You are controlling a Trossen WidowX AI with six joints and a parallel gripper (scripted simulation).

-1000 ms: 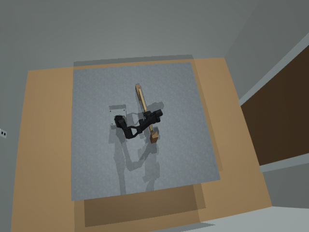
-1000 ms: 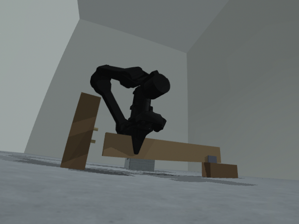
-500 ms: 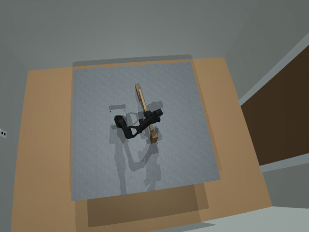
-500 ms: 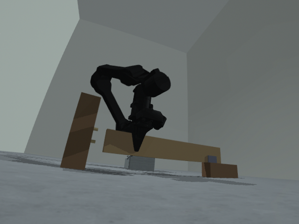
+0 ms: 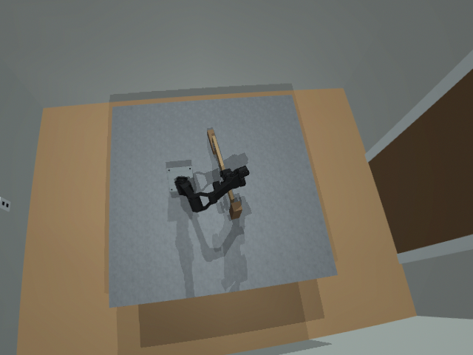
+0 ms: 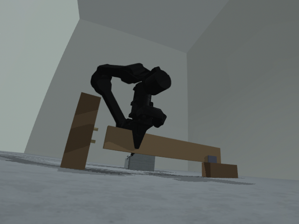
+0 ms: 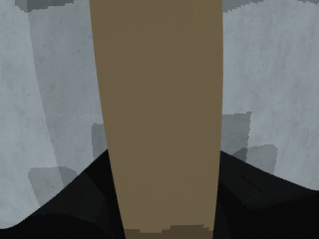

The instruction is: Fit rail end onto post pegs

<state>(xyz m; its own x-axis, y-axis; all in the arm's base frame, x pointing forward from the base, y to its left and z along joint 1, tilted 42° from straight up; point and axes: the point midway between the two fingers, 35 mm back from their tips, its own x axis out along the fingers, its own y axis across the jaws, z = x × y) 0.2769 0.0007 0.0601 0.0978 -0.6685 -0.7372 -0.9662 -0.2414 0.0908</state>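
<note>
From the side, the rail (image 6: pixel 168 147) hides the gripper's (image 6: pixel 137 147) far finger, and the holes in its end face can't be seen. From above the arm covers the middle of the rail, and the pegs (image 6: pixel 96 129) are too tiny to spot. The wrist view crops the rail at both edges.
</note>
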